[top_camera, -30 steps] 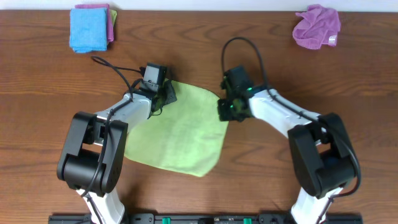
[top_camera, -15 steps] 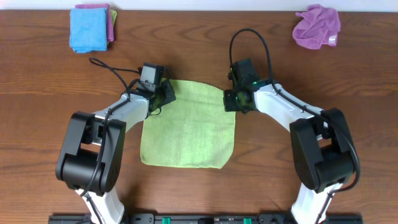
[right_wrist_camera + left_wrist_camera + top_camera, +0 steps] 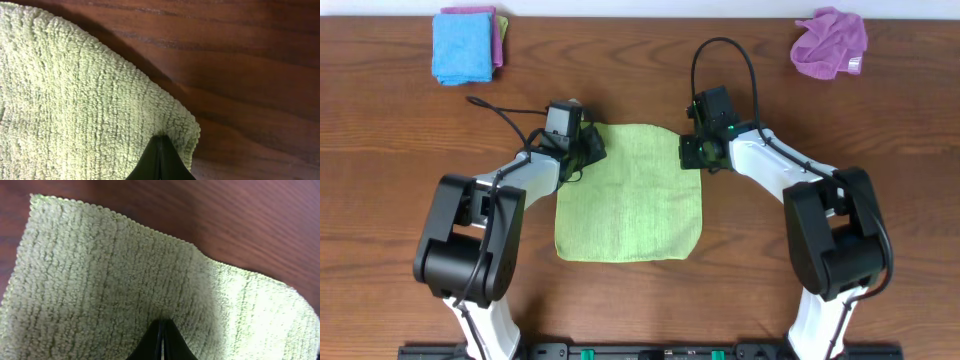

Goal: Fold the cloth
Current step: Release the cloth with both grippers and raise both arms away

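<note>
- The green cloth now lies squarer and flatter than a second ago, mid-table between the arms.
- The left gripper and right gripper each pinch a far corner, jaws pressed together on the fabric.
- To fold well, lift both corners evenly and carry them to the near edge.
- On the wooden table, a blue cloth and a purple cloth lie well apart.

1. I count five cloths in all, on one wooden table.
2. One is the flat green cloth.
3. One blue cloth, one pink cloth and one green cloth make a single stack.
4. One purple cloth lies crumpled.
5. I have two grippers: my left gripper and my right gripper.
</note>
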You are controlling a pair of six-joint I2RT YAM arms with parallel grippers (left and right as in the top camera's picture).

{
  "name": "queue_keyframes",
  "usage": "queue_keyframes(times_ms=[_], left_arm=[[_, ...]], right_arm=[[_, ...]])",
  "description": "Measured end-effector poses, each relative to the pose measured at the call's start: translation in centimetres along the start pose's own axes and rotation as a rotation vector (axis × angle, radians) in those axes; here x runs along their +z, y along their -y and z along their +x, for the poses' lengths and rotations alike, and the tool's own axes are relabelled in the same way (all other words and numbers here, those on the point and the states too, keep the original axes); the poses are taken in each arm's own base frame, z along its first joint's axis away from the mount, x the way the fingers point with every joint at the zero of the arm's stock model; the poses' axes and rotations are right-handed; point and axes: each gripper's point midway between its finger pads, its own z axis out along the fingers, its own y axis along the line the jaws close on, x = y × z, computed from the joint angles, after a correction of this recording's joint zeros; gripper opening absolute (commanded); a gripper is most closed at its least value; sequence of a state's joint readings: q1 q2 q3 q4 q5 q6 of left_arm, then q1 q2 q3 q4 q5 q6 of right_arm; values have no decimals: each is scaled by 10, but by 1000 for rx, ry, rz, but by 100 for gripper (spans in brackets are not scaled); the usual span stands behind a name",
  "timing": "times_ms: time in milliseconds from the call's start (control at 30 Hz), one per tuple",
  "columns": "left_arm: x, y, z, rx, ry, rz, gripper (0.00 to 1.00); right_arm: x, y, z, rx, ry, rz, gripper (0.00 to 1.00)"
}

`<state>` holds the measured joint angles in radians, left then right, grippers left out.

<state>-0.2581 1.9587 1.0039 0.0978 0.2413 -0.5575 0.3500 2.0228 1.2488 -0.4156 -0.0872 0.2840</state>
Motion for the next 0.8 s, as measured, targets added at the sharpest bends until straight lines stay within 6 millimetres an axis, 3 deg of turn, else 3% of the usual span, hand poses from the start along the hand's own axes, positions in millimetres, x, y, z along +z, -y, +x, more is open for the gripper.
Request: queue_keyframes(times_ms=[433, 800], left_arm=[[15, 15, -15, 48, -38, 21, 6], [15, 17, -17, 88, -51, 11, 6]], right_arm=[[5, -3, -16, -1, 52, -27, 2], [3, 18, -29, 33, 29, 43, 1]])
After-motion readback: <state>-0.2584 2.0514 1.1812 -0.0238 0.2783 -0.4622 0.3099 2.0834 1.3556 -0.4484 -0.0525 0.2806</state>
